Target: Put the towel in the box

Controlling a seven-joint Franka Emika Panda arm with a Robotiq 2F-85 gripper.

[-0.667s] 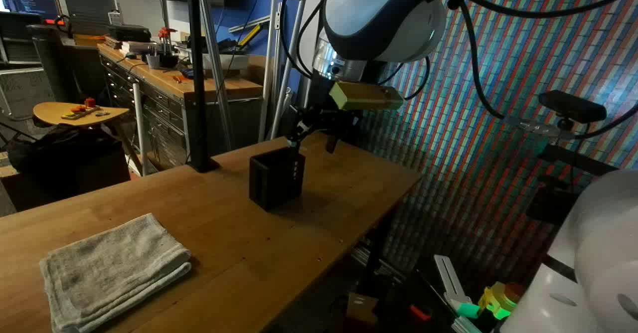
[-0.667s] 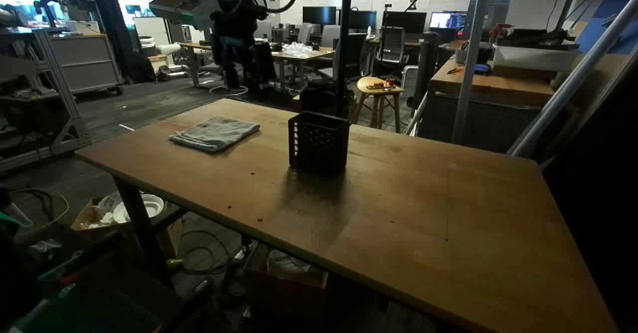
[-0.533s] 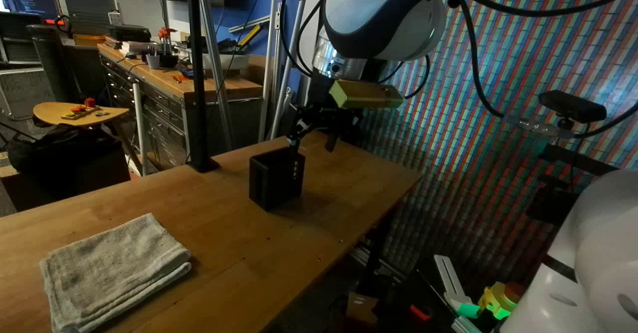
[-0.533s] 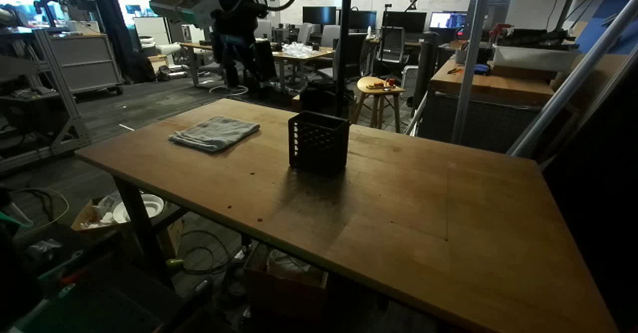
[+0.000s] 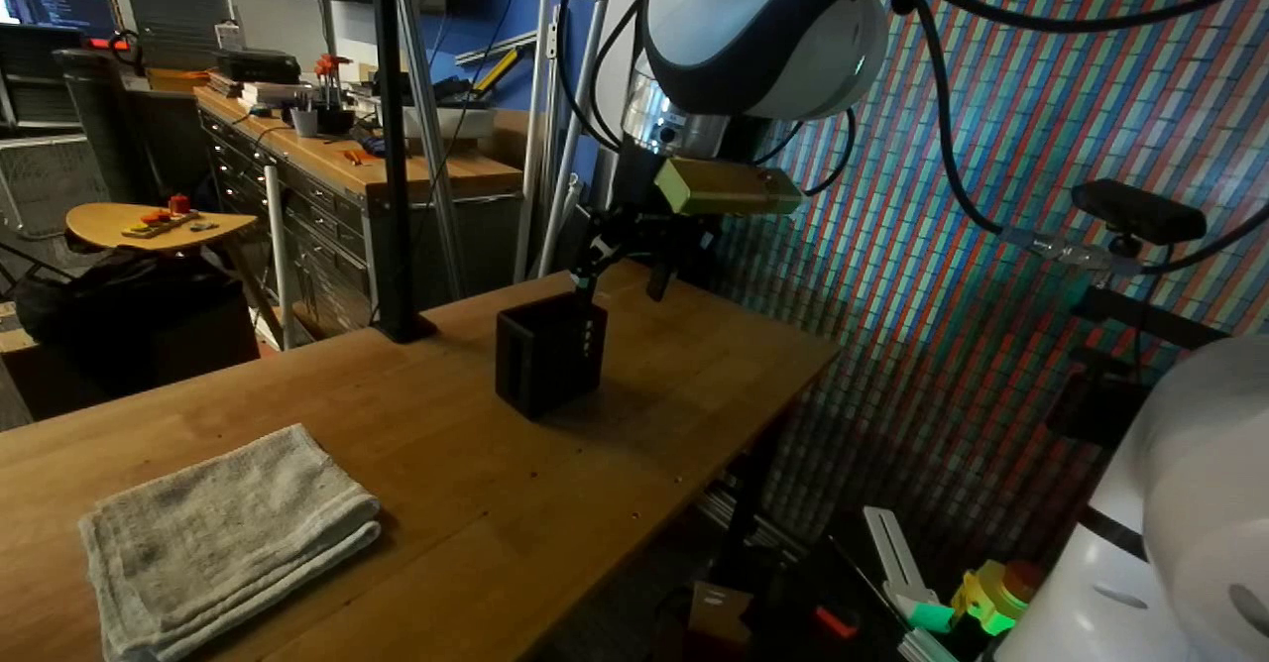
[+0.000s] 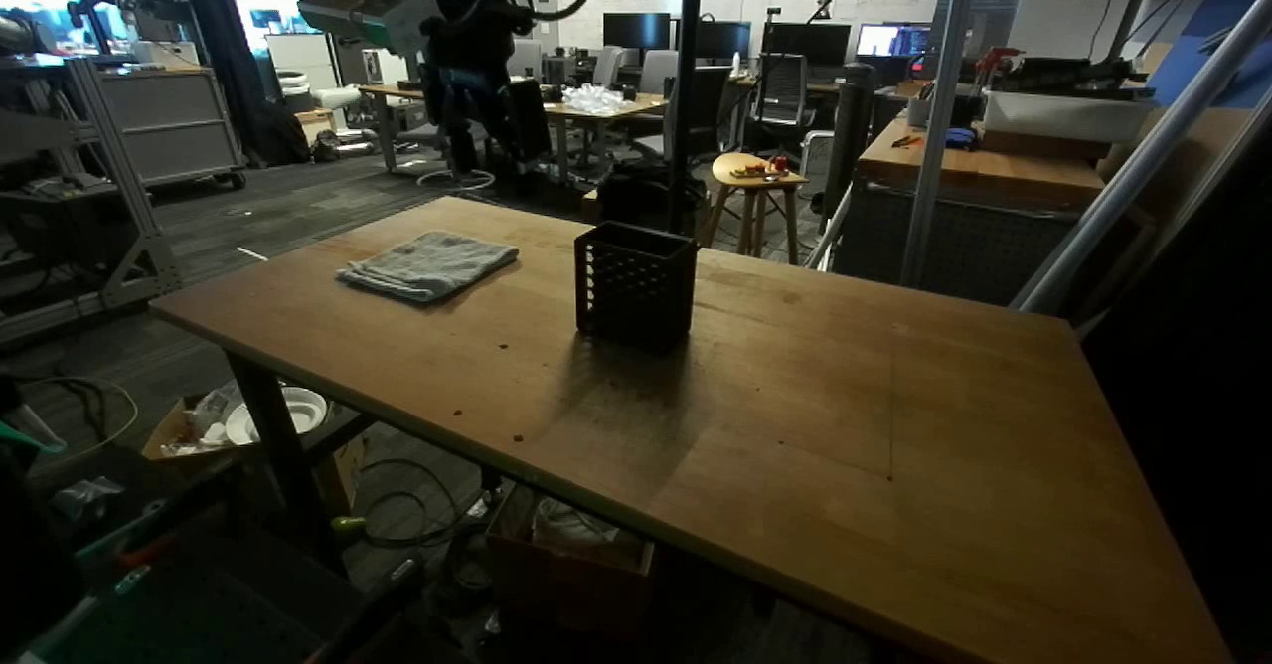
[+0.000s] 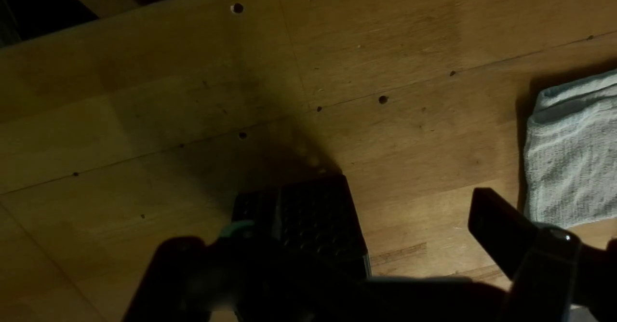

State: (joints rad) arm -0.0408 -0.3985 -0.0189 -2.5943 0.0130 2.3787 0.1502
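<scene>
In an exterior view, the black box (image 5: 550, 370) stands upright on the wooden bench (image 5: 456, 474), its open top facing up. The grey-beige towel (image 5: 228, 543) lies folded and flat on the same wood, to the left of the box and nearer the camera, well apart from it. Above and to the right of the box the jaws hang with a clear gap between them; one jaw overlaps the rim of the box from this angle. Higher up, over the box and to its right, a yellow-green block (image 5: 729, 189) sits on the arm (image 5: 763, 38). A black post (image 5: 392, 147) rises from the bench behind the box and to its left.

In an exterior view, the box (image 6: 634, 286) shows its perforated walls. The towel (image 6: 427, 266) lies flat to its left, apart from the box. The jaws, dark and spread, appear up and left of the box, apart from it. Far beyond the box stand monitors (image 6: 636, 31).

In the wrist view, one jaw hides part of the box (image 7: 320, 211) and the opposite jaw is to its right, the two standing wide apart. The towel (image 7: 573, 163) lies farther right of the box, cut off by the edge of the view. Small holes (image 7: 383, 100) dot the bench near the box.
</scene>
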